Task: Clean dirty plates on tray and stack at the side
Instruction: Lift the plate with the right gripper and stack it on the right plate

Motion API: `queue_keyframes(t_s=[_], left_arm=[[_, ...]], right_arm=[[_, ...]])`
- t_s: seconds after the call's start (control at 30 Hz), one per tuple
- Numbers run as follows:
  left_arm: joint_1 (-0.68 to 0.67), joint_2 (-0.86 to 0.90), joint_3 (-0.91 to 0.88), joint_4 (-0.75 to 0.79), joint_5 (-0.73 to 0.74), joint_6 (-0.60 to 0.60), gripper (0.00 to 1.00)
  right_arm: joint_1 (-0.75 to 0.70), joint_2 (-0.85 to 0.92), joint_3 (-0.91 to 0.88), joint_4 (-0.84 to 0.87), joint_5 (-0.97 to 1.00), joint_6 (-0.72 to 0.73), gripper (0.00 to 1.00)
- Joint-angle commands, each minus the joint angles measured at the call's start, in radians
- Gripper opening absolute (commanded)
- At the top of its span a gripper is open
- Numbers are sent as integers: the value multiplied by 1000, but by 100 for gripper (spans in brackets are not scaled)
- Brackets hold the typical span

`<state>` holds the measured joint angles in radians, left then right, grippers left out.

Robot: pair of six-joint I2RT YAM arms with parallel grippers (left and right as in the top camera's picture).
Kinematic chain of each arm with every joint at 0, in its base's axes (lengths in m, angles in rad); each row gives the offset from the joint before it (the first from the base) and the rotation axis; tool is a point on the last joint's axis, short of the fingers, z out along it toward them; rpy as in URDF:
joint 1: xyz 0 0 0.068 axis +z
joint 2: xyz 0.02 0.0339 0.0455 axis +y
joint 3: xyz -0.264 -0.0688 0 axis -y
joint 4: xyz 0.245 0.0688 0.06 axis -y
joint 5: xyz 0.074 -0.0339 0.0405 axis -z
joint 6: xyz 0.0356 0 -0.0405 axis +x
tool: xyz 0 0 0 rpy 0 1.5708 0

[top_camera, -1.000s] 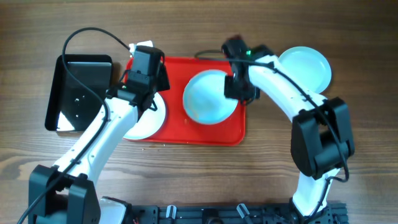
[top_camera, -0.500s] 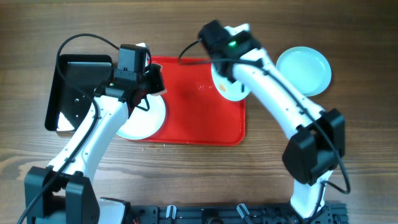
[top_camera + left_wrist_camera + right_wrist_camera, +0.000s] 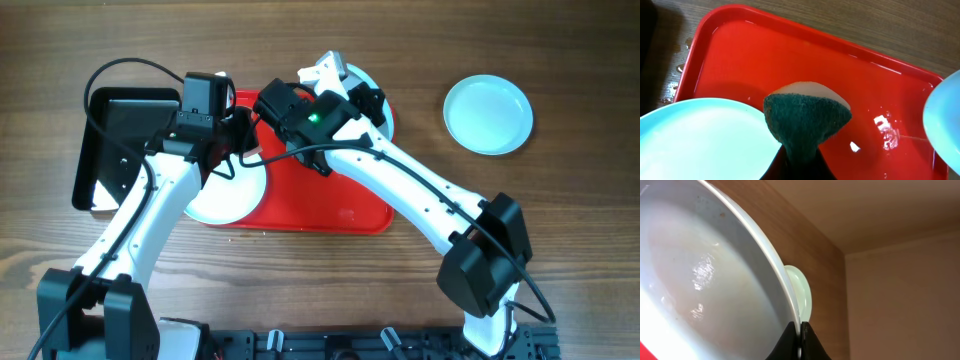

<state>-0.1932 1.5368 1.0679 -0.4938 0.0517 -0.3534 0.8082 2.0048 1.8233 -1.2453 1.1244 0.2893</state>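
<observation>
While one plate lies at the left edge of the tray, my left jaws stay clamped on the sponge beside it. The right jaws, pinching the second plate by its rim, have lifted it off the tray's middle toward the far edge. Setting that plate down looks next. The third plate sits right, on the table.

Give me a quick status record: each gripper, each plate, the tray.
left gripper: shut on sponge, above the tray beside the left plate
right gripper: shut on rim of held plate, tilted, over tray's far edge
left plate: lying at tray's left edge
third plate: on the table, right of tray, apart from both arms
tray: red, wet sheen
black tray: left of the red one
</observation>
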Motion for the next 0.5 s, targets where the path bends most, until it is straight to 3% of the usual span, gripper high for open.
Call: queue_keyframes(t_s=[0.0,0.1,0.23,0.3,0.47], left_arm=[[9,-9,0,1,12,-2,4],[9,-9,0,-2,12,-2,4],[8,-9,-2,-13,20,-2,4],[8,-9,-2,-20,20,-2,4],[8,-9,-2,-32,27,-2,4]], right_arm=[[0,-13,19,-1,47,-1,4],[-1,-14,19,-1,36,10,4],[-55,-14,19,-5,-158,135,4],[-135,-18,19,1,-339,184,4],[-365,-49,19,-15,-711,150,4]])
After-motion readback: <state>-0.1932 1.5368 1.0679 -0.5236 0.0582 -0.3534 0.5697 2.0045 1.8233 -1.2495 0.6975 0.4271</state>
